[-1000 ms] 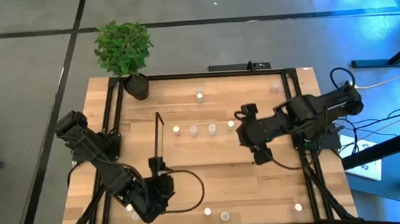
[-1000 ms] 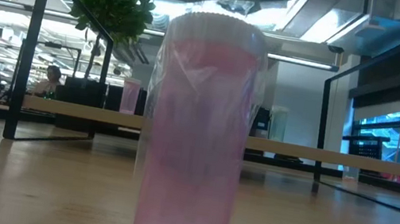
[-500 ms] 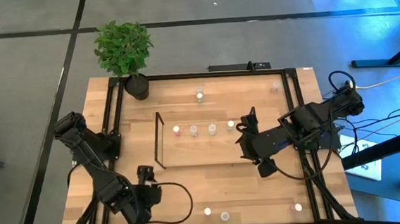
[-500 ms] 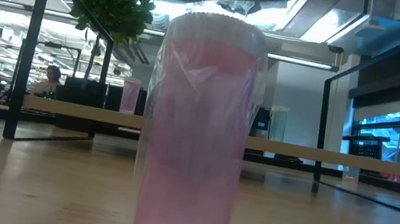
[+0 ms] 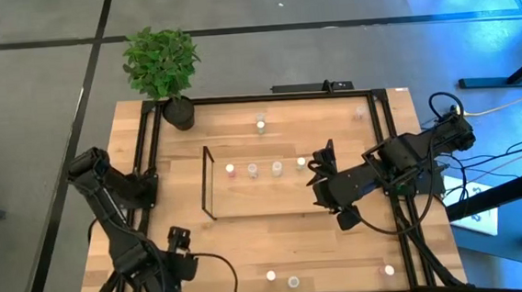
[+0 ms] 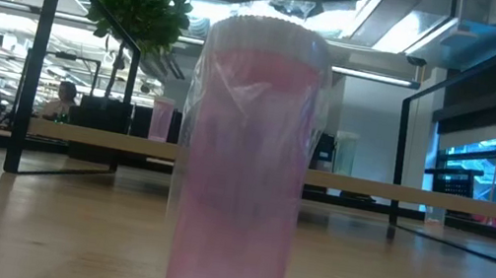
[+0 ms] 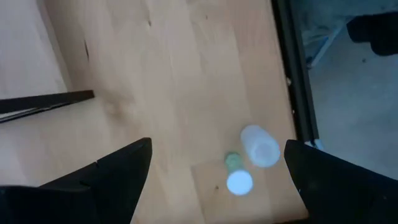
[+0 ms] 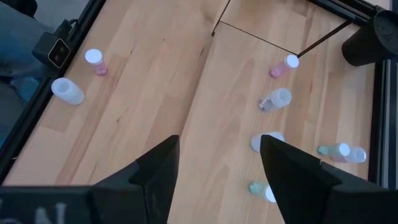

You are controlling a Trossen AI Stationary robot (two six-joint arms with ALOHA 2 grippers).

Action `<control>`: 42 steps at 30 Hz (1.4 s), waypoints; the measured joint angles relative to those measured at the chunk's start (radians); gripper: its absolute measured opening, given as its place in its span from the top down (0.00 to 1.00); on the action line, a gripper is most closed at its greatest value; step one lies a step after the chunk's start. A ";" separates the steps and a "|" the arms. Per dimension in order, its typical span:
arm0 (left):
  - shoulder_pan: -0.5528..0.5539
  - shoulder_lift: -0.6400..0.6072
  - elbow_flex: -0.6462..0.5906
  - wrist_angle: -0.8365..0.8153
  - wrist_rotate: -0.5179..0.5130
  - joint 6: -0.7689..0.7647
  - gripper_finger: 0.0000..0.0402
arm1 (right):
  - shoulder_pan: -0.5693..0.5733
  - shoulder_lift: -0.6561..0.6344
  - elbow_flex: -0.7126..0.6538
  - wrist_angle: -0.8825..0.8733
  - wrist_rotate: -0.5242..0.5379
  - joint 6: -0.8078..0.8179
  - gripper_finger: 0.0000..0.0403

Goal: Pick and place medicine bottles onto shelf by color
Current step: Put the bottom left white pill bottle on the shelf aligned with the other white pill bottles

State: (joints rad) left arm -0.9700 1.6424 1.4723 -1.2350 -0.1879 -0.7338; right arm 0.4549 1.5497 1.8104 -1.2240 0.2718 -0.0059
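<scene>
Wood covers the whole table (image 5: 277, 246), and a potted plant (image 5: 162, 65) sits at its far left corner; the shelf (image 5: 264, 190) lies in the middle, with four little medicine bottles in a row on its board, one pink bottle (image 5: 230, 170) at the left end. More bottles wait out on the table; you can see a white-topped bottle (image 5: 271, 276) and its neighbour near the front edge, another by the front right corner, and one at the back past the shelf. A big pink bottle (image 6: 244, 163) stands right in front of the low camera and hides the middle of that view.

Your left gripper (image 5: 178, 253) is at the front left corner of the table; its fingers are spread wide and hold nothing; just below it stand a green bottle (image 7: 238, 179) and a clear bottle (image 7: 260, 145), close together. Your right gripper (image 5: 319, 171) hangs over the right end of the shelf; its fingers are partly apart and nothing is between them.

It looks like you are between bottles now, about to pick a new one; the next move for you is likely to lower the left gripper over the green bottle; go slow, because the clear one stands so near that a finger could knock it over.
</scene>
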 joint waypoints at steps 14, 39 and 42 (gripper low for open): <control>-0.029 0.000 0.000 -0.041 -0.003 0.047 0.10 | 0.000 0.000 0.000 0.001 -0.040 0.003 0.44; -0.067 -0.001 -0.058 0.066 -0.042 -0.033 0.10 | 0.000 0.000 0.000 0.120 -0.292 -0.160 0.44; -0.064 -0.001 -0.099 0.130 -0.027 -0.034 0.10 | 0.000 0.000 0.000 0.120 -0.292 -0.161 0.44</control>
State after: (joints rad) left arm -1.0340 1.6417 1.3732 -1.1050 -0.2146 -0.7674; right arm 0.4545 1.5497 1.8107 -1.1042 -0.0204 -0.1673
